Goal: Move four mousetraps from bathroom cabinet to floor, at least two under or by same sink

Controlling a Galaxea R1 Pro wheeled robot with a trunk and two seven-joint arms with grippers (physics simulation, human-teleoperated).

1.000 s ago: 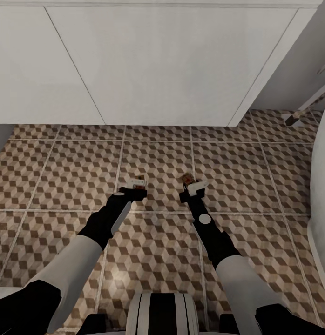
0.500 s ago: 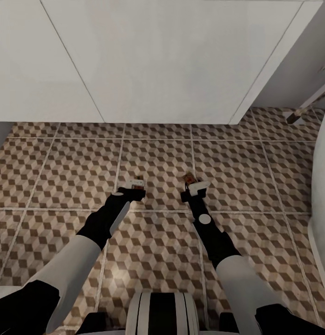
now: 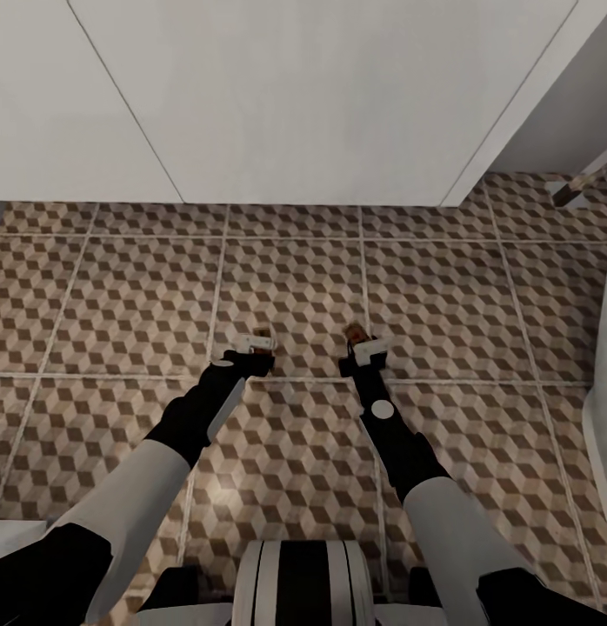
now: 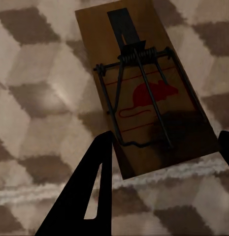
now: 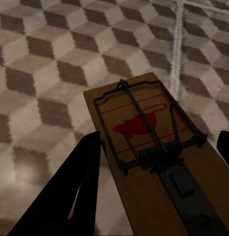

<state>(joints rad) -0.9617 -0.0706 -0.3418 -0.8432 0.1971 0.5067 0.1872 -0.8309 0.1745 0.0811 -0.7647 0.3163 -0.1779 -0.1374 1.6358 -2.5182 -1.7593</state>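
I hold one mousetrap in each hand over the cube-patterned bathroom floor [image 3: 121, 296]. My left gripper [image 3: 251, 345] is shut on a brown wooden mousetrap [image 4: 144, 93] with a red mouse print and dark wire; its tip [image 3: 263, 332] pokes past the fingers [image 4: 94, 191]. My right gripper [image 3: 366, 348] is shut on a second mousetrap [image 5: 153, 147], whose tip [image 3: 354, 331] shows ahead of it. Both hang low over the tiles, a short way in front of the white vanity [image 3: 303, 96]. The sink's basin is out of view.
A white curved fixture [image 3: 603, 365] bounds the right edge. A slim stick-like object [image 3: 582, 183] leans beside the vanity's right end. My own base [image 3: 299, 582] is at the near edge. Open tiles lie between the grippers and the vanity.
The whole picture has shifted, so the camera has moved; the vanity reaches less far down the frame. Both grippers stay shut on their traps and sit slightly farther back over the tiles.
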